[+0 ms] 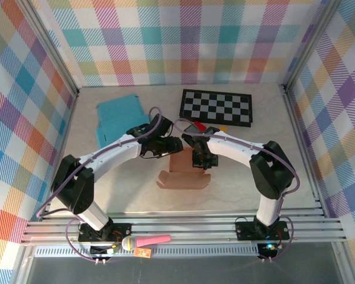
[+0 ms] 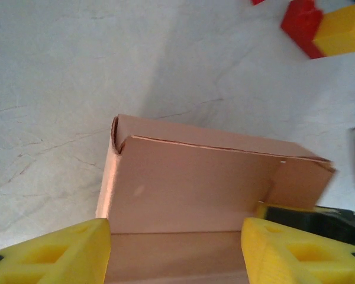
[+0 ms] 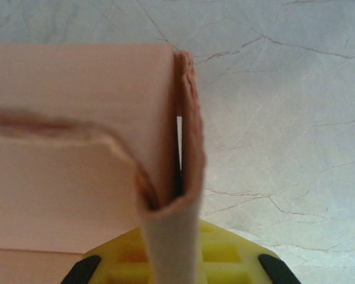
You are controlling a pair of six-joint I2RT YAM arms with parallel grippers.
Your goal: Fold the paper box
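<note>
The brown paper box (image 1: 183,173) lies partly folded at the table's middle, one wall raised and flaps spread toward the near edge. My left gripper (image 1: 169,145) reaches it from the left. In the left wrist view its yellow fingers (image 2: 71,254) stand wide apart, open, above the box. My right gripper (image 1: 199,157) comes in from the right. In the right wrist view that gripper (image 3: 171,257) is shut on the edge of an upright, doubled box wall (image 3: 186,148). Part of the right gripper (image 2: 325,218) shows past the box's right corner.
A flat blue paper sheet (image 1: 119,115) lies at the back left and a black-and-white checkerboard (image 1: 216,106) at the back right. Red and yellow blocks (image 2: 319,26) sit just behind the box. A pink microphone (image 1: 148,241) rests on the front rail.
</note>
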